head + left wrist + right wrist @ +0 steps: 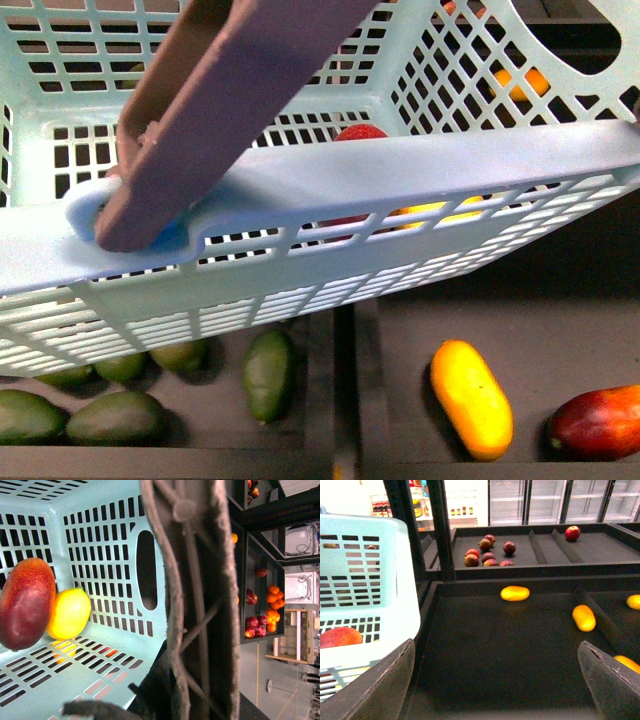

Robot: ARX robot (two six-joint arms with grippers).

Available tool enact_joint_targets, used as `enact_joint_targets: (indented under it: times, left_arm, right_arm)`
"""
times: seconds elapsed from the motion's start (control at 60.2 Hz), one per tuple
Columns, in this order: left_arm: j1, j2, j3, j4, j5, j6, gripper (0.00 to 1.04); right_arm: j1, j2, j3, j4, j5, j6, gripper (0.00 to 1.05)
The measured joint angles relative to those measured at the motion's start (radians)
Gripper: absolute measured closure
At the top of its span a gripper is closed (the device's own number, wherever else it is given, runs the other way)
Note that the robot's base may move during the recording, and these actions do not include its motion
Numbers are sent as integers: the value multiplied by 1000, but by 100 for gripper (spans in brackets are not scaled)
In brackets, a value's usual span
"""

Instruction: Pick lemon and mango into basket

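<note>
The light teal basket (420,170) hangs close in front of me and fills the upper front view. Its brown handle (220,100) slants up across it. My left gripper (167,682) is shut on that handle (200,605). On the basket floor (100,650) the red mango (25,602) and the yellow lemon (70,612) lie touching. Both show through the lattice in the front view: the mango (358,133) and the lemon (440,210). My right gripper (497,680) is open and empty over a dark tray, beside the basket (365,580), where the mango (340,636) peeks through.
Below the basket lie several green avocados (268,372), a yellow mango (470,395) and another red mango (600,420) in dark trays. Yellow mangoes (515,593) dot the tray (490,640) under my right gripper. Red fruits (487,552) fill a farther tray. A black post (440,525) stands near the basket.
</note>
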Motion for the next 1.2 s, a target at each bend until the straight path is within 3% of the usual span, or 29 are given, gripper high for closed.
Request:
enact_joint_targets:
  times: [1.196]
  left_arm:
    - [18,0,-1,0,-6,-2,99]
  right_arm:
    - [-3,-2,0,0,-11,0,9]
